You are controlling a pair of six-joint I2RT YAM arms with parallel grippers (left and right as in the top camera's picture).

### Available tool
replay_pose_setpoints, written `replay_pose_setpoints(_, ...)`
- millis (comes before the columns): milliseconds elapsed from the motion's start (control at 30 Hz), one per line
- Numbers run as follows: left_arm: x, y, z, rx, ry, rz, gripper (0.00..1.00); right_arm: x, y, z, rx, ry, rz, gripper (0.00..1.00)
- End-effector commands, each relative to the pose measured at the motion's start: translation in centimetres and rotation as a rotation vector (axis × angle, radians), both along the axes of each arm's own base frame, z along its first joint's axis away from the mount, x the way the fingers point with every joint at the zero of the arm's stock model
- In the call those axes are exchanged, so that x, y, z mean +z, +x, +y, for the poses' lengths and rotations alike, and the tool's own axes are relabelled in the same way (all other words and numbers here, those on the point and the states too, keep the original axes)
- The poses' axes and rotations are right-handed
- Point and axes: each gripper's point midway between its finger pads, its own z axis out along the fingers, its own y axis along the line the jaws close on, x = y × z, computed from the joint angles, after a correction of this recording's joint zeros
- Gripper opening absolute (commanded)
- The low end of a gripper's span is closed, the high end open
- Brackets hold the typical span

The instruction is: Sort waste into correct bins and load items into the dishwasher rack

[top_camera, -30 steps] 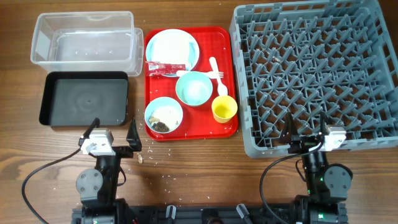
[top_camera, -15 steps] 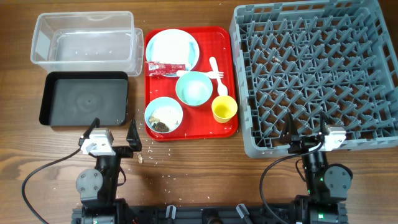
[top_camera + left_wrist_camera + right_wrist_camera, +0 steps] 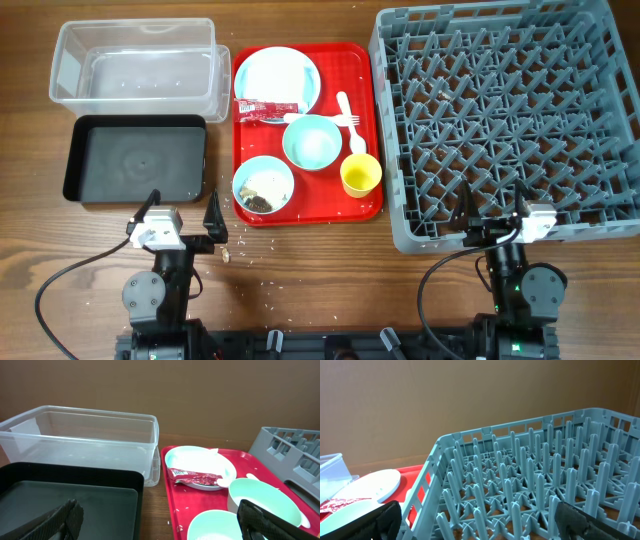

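Observation:
On the red tray [image 3: 366,115] lie a pale blue plate [image 3: 277,76], a red-and-white wrapper [image 3: 266,107], a white fork and spoon [image 3: 346,108], an empty light blue bowl [image 3: 312,141], a second bowl [image 3: 263,185] holding brown food bits and rice, and a yellow cup [image 3: 360,174]. The clear tub [image 3: 134,62] and black tray [image 3: 136,158] stand to the left, the grey rack [image 3: 505,115] to the right. My left gripper [image 3: 185,222] is open and empty in front of the black tray [image 3: 70,500]. My right gripper [image 3: 496,215] is open and empty at the rack's near edge [image 3: 530,495]. A white napkin lies on the plate.
Loose white crumbs [image 3: 245,250] and a brown bit lie on the wooden table in front of the red tray. In the left wrist view the wrapper [image 3: 195,478] rests on the plate's rim [image 3: 200,460], with the tub [image 3: 80,435] to the left.

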Motion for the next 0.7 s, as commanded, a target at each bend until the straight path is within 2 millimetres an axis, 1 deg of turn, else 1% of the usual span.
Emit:
replay_pose_setpoints(0, -0.2, 0.0, 0.2, 0.012, -0.010, 0.001, 1.00, 0.1, 0.0, -0.1, -0.009, 0.007, -0.006, 1.00)
replay_pose_setpoints(400, -0.1, 0.0, 0.3, 0.016, -0.010, 0.000, 1.00, 0.1, 0.0, -0.1, -0.010, 0.006, -0.006, 1.00)
replay_pose_setpoints(433, 0.0, 0.0, 0.3, 0.016, -0.009, -0.007, 1.00, 0.1, 0.0, -0.4, -0.023, 0.004, -0.006, 1.00)
replay_pose_setpoints(467, -0.2, 0.0, 0.3, 0.016, -0.010, 0.003, 1.00, 0.0, 0.0, -0.7, -0.046, 0.007, -0.004, 1.00)
replay_pose_setpoints(533, -0.2, 0.0, 0.3, 0.016, -0.010, 0.003, 1.00, 0.1, 0.0, -0.3, -0.023, 0.089, -0.003, 1.00)
replay_pose_setpoints(567, -0.2, 0.0, 0.3, 0.014, -0.012, 0.003, 1.00, 0.6, 0.0, -0.3, -0.018, 0.140, -0.020, 1.00)
replay_pose_setpoints(600, 0.2, 0.0, -0.4, -0.023, -0.017, -0.015, 1.00, 1.5, -0.1, 0.0, 0.003, 0.158, -0.055, 1.00)
replay_pose_setpoints(633, 1.0, 0.0, -0.5, -0.034, -0.015, -0.044, 1.00, 2.6, -0.2, 0.7, 0.042, 0.131, -0.099, 1.00)
replay_pose_setpoints(667, 2.0, 0.0, -0.6, -0.038, -0.010, -0.087, 1.00, 4.1, -0.5, 1.5, 0.090, 0.059, -0.162, 1.00)
